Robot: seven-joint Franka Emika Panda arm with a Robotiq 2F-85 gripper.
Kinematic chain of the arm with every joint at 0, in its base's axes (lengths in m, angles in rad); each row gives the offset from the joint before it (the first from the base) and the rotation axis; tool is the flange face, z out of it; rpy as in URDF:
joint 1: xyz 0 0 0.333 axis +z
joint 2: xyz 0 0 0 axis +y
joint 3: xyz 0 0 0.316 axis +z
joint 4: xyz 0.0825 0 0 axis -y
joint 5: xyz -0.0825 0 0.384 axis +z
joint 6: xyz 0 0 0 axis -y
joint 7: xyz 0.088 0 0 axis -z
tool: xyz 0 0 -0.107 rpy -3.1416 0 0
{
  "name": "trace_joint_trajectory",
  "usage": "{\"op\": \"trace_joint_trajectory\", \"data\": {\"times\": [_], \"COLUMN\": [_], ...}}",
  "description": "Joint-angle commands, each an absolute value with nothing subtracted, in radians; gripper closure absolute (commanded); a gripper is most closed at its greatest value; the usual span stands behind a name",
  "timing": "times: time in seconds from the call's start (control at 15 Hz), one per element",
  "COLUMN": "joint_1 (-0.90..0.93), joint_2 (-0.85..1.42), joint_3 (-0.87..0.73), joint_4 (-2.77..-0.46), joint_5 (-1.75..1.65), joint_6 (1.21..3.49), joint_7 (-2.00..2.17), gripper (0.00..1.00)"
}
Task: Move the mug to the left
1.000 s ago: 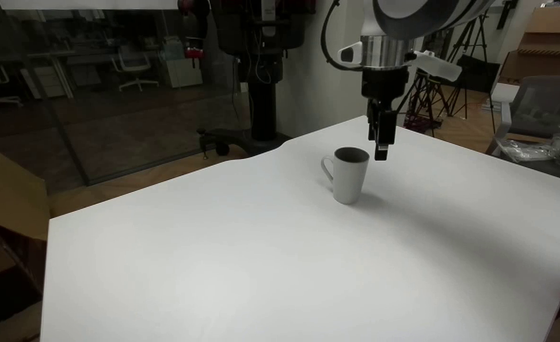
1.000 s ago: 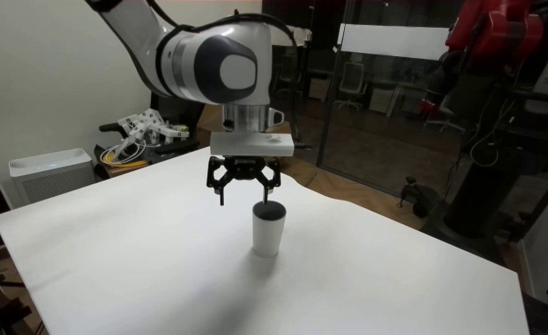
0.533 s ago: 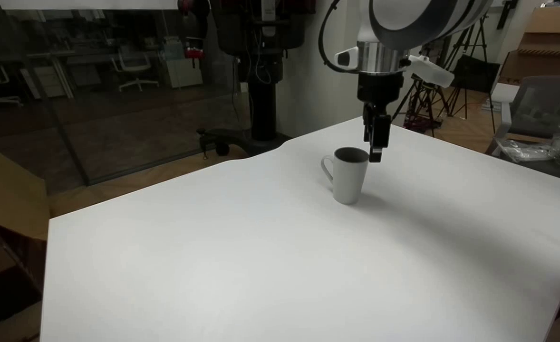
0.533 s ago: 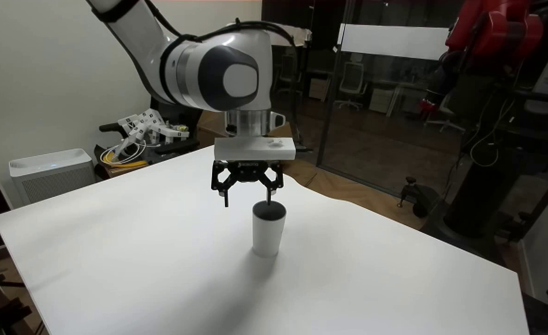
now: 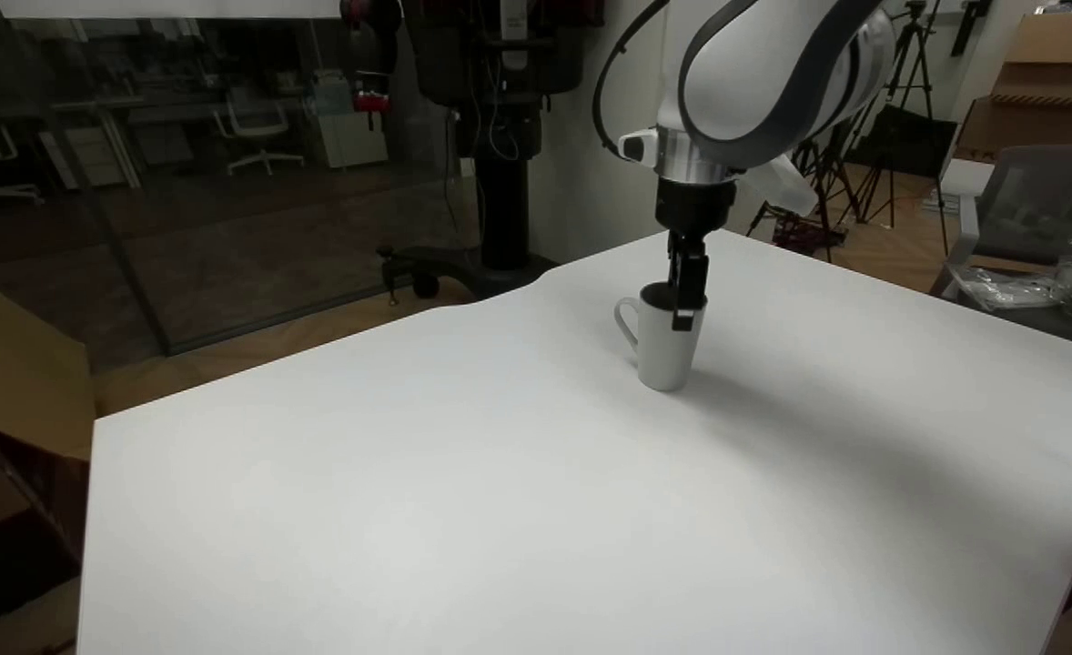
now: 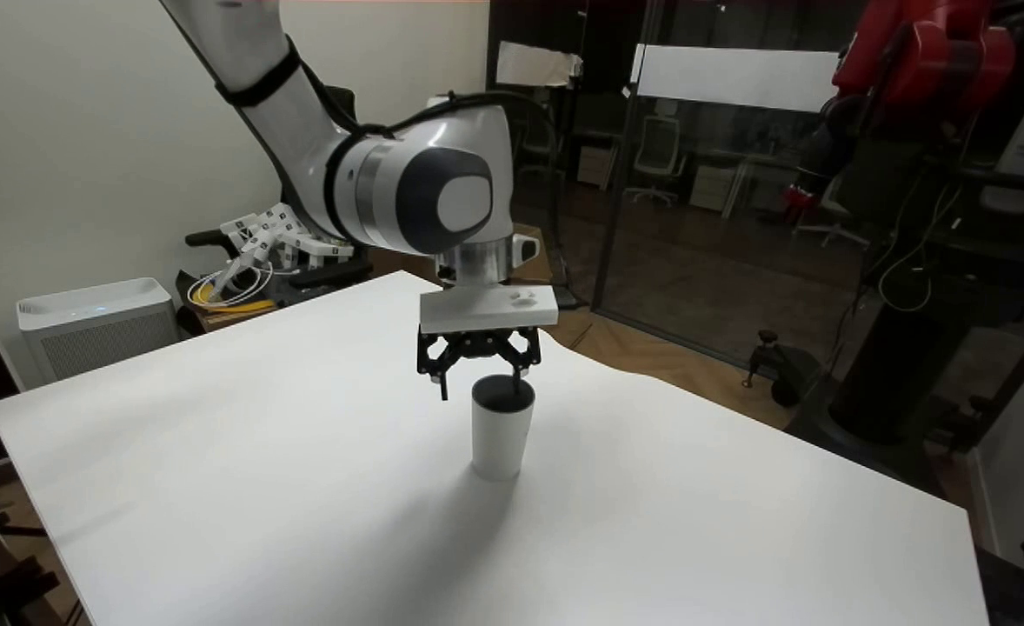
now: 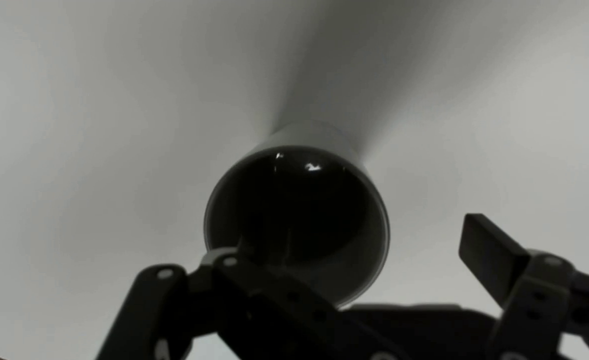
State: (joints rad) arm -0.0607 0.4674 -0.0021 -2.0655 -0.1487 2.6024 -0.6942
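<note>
Located the white mug [image 5: 664,359] upright on the white worktop [image 5: 390,491], right of centre in an exterior view. Noted a loop handle [image 5: 619,320] at its left side there and a dark, glinting interior in the wrist view. Observed the end effector [image 6: 481,393] over the mug, released, with jaws well parted. Found one finger [image 6: 516,382] at the mug's mouth and the opposite finger [image 7: 494,257] outside the wall, with a gap from the rim in the wrist view. Unable to tell the depth of the finger at the mouth or any contact there. Traced the robot arm [image 6: 364,191] to the upper left of the frame in an exterior view. Recorded, farther out, a cardboard box [image 5: 31,377] at the left edge and a mesh-backed chair [image 5: 1046,200] at the right edge in an exterior view. Recorded also a white grilled unit [image 6: 99,326] at left and a red machine [image 6: 929,74] at upper right in an exterior view.
</note>
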Motion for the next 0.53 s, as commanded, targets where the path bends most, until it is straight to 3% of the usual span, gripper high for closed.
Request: {"op": "trace_joint_trajectory", "data": {"times": [0.0, 0.07, 0.13, 0.2, 0.47], "joint_1": [-0.079, -0.083, -0.09, -0.092, -0.106], "joint_2": [0.536, 0.547, 0.557, 0.565, 0.576], "joint_3": [0.025, 0.032, 0.042, 0.045, 0.067], "joint_4": [-1.982, -1.97, -1.959, -1.95, -1.931], "joint_5": [-0.149, -0.144, -0.132, -0.13, -0.113], "joint_6": [2.577, 2.562, 2.549, 2.542, 2.51], "joint_7": [-0.666, -0.67, -0.676, -0.675, -0.682], "gripper": [0.0, 0.0, 0.25, 0.26, 0.55]}}
